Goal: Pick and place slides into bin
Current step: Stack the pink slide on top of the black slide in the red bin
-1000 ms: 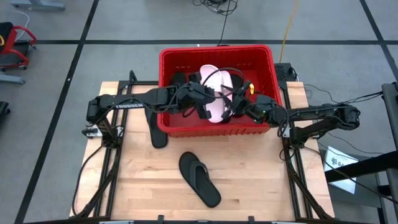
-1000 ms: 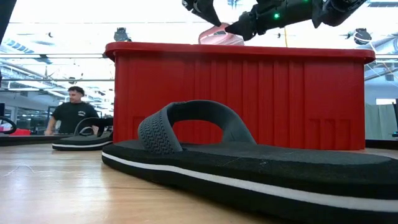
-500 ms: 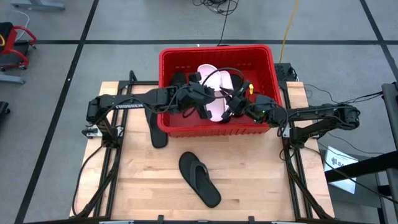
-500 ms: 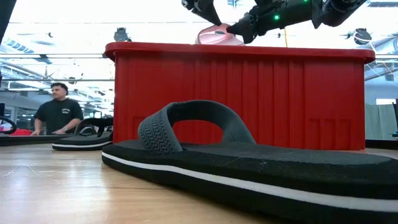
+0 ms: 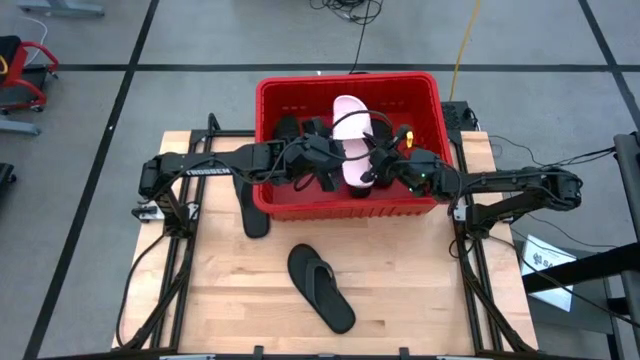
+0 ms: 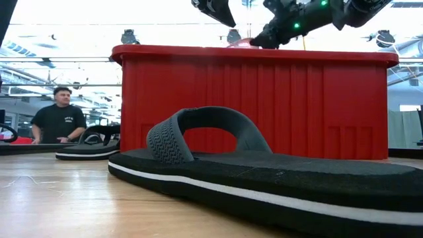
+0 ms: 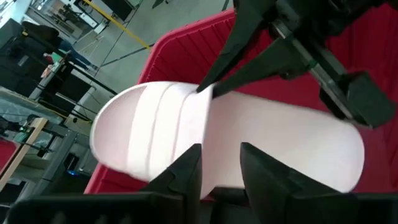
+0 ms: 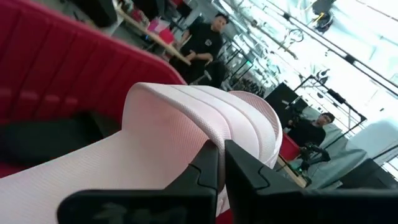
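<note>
The pale pink slide (image 5: 350, 140) has swung since a second ago: it lay slanted across the middle of the bin (image 5: 268, 150), and now it runs nearly straight toward the bin's far wall, sitting lower, so that in the low view only a sliver of it (image 6: 242, 42) clears the red rim. The right gripper (image 8: 219, 163), pressed together, pinches the slide's wide ribbed strap (image 8: 205, 115); a second ago its fingers stood apart. The left gripper (image 7: 219, 167) has let go: its fingers are now spread, just beside the slide's smooth sole (image 7: 280, 137), not clamping it.

The slide is matte, soft-looking rubber with a rounded toe and a fine woven texture on the strap. Black slides (image 5: 288, 130) lie under it on the bin floor. The bin is glossy red plastic with a thick rim and ribbed walls (image 6: 264, 106).

On the pale wooden surface (image 5: 420, 280), two black slides are unchanged: a thong-style one (image 5: 320, 287) in front of the bin, with a textured strap (image 6: 168, 142) and a white stripe along its sole, and another (image 5: 255, 215) by the bin's left corner.

A person in a dark shirt (image 6: 61, 119) stands in the room behind.
</note>
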`<state>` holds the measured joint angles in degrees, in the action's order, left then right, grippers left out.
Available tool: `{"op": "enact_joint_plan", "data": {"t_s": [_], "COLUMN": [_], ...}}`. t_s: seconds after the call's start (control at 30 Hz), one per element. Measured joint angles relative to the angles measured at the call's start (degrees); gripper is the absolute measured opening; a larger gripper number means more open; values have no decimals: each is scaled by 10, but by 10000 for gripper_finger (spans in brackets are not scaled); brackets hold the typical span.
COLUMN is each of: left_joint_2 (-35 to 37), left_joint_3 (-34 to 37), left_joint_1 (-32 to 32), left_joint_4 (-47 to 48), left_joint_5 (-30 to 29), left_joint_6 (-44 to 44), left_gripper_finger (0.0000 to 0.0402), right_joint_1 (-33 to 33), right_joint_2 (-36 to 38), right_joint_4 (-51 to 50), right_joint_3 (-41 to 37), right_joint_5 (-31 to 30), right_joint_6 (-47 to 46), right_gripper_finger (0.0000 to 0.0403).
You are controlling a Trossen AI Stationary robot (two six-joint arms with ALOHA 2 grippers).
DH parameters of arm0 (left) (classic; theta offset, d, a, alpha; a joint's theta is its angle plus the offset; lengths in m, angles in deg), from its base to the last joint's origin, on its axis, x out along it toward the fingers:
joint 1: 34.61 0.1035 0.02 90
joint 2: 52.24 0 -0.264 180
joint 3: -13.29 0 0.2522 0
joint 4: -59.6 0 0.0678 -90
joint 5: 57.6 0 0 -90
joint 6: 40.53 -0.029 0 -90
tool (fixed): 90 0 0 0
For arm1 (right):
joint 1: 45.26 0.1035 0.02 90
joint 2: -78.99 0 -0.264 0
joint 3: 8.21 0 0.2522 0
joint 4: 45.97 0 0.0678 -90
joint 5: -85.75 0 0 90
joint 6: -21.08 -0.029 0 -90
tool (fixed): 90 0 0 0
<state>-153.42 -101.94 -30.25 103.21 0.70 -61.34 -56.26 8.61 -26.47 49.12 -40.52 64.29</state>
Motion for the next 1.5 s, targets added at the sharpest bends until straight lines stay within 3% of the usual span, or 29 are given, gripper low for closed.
{"op": "enact_joint_plan", "data": {"t_s": [0.2,0.5,1.03,1.2,1.5], "left_joint_2": [5,24,28,28,28], "left_joint_3": [0,0,0,0,0], "left_joint_1": [0,1,2,2,2], "left_joint_4": [-1,0,-1,-1,-1], "left_joint_5": [-3,-4,-3,-3,-2], "left_joint_6": [4,5,0,0,0], "left_gripper_finger": [128,129,129,129,129], "right_joint_1": [-26,-114,-150,-154,-176], "right_joint_2": [46,116,127,127,127], "right_joint_4": [-94,-283,-218,-207,-209], "right_joint_3": [0,-1,-116,-132,-162], "right_joint_5": [1,1,5,57,76], "right_joint_6": [5,-92,-136,-143,-157], "right_gripper_finger": [1,1,0,0,0]}}
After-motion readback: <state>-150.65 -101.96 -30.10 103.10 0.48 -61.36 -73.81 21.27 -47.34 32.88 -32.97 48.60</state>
